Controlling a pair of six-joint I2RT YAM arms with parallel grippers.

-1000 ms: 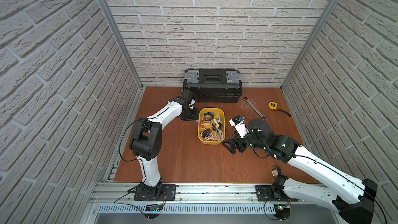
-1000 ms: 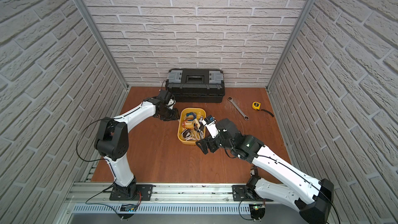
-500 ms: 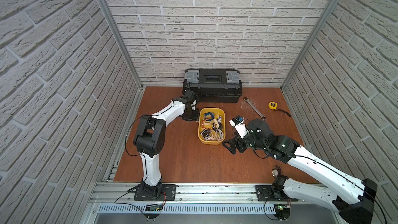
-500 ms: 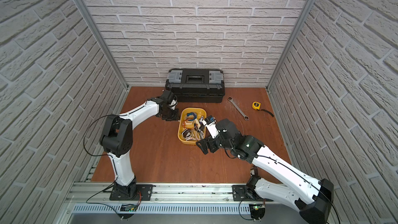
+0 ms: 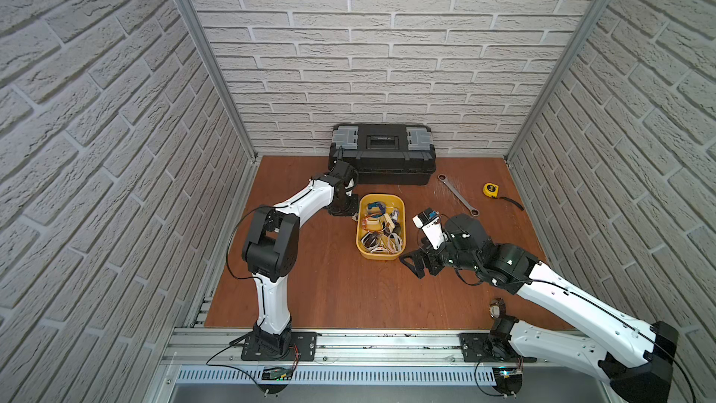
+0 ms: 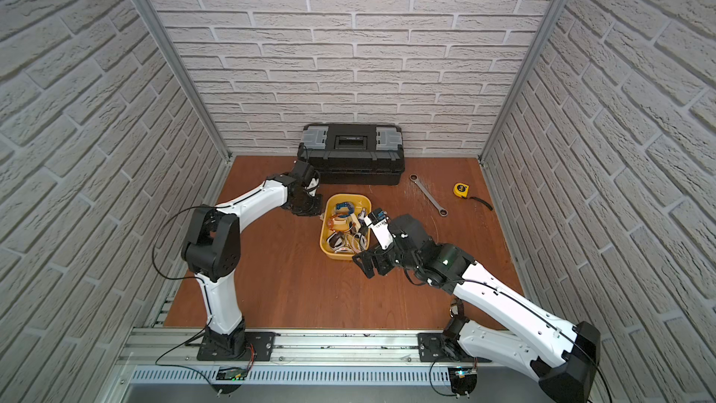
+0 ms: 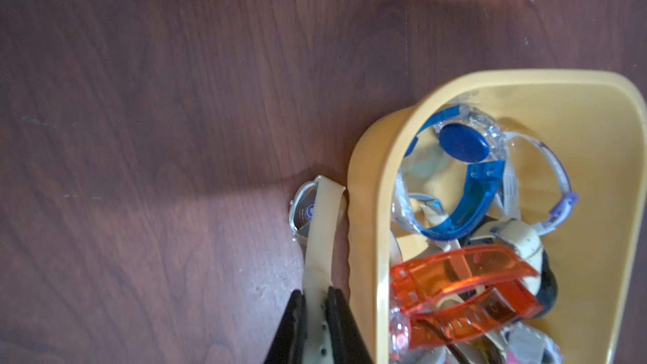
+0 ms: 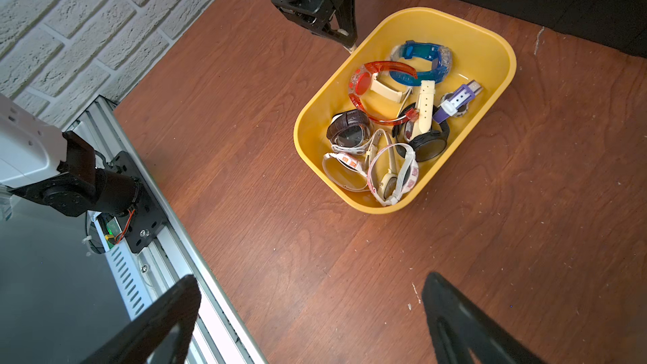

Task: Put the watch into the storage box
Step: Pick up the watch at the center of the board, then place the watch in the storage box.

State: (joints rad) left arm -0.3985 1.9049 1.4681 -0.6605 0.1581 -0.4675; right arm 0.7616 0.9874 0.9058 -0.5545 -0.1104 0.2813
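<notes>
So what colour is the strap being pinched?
The watch strap is cream, clearest in the left wrist view.

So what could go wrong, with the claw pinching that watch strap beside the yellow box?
The left claw grips the watch only by its strap, so it might slip or swing when lifted. The watch lies close beside the storage box wall, so it could snag the rim and shove the box.

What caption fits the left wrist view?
Left gripper pinching a cream-strapped watch on the wooden table beside the watch-filled yellow plastic storage box.
</notes>
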